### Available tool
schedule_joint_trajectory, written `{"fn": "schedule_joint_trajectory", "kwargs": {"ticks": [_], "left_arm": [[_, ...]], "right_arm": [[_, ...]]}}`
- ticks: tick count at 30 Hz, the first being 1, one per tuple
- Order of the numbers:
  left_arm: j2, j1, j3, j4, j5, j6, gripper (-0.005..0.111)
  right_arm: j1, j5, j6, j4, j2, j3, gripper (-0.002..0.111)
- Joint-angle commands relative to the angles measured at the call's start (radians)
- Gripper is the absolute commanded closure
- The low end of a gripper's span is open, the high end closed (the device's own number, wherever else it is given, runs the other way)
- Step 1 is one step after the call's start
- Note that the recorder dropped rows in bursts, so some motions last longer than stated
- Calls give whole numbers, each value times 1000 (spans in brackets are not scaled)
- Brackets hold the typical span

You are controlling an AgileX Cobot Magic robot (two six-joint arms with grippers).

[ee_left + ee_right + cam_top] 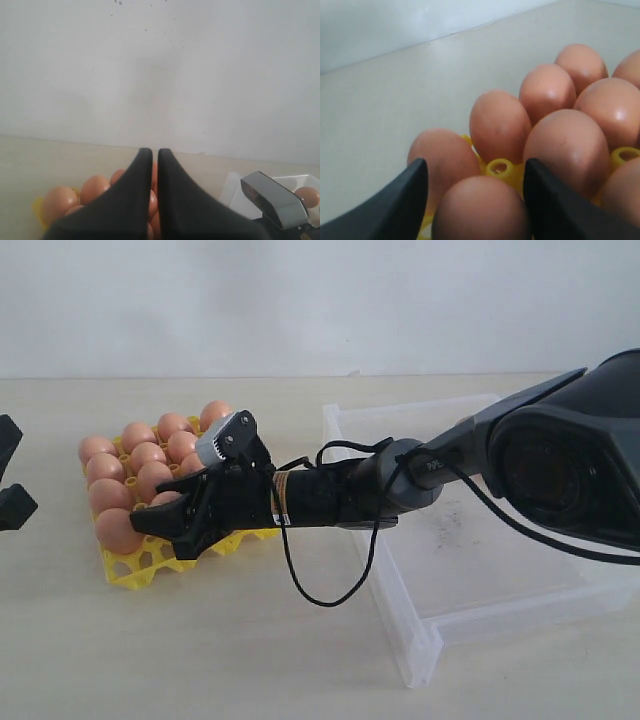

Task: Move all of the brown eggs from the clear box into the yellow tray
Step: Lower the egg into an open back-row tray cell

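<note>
Now the right end effector (165, 532) reaches across to the tray (150, 565), which sits on the left part of the bench (200, 660), its jaws spread either side of one egg (480, 212) resting in a cup near the tray's front edge. A sliver of daylight shows beside one pad, so I'd say the jaws are loose around it, not squeezing. The left end effector (151, 155) hangs off toward the bench's left edge, jaws pressed together on nothing. About a dozen eggs (147, 455) fill the back rows; the front edge has eggs at its left end, and the other cups that show there are bare. The box (500, 570) lies on the right part of the bench, and I see one egg on the floor that shows, though the arm hides some of it. These eggs look light and rigid but thin-shelled, smooth enough to slip and quick to roll on a flat floor. I'd take one across its widest girth, from above, with only a soft squeeze
</note>
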Motion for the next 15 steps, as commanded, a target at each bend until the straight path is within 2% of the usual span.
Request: {"fn": "schedule_joint_trajectory", "kwargs": {"ticks": [1, 10, 15], "left_arm": [[-6, -1, 6, -7, -11, 5, 103], [-6, -1, 6, -7, -11, 5, 103], [-6, -1, 6, -7, -11, 5, 103]], "right_arm": [[-1, 4, 5, 12, -5, -4, 55], [-1, 28, 63, -13, -88, -4, 55], [-1, 142, 124, -120, -130, -4, 56]]}}
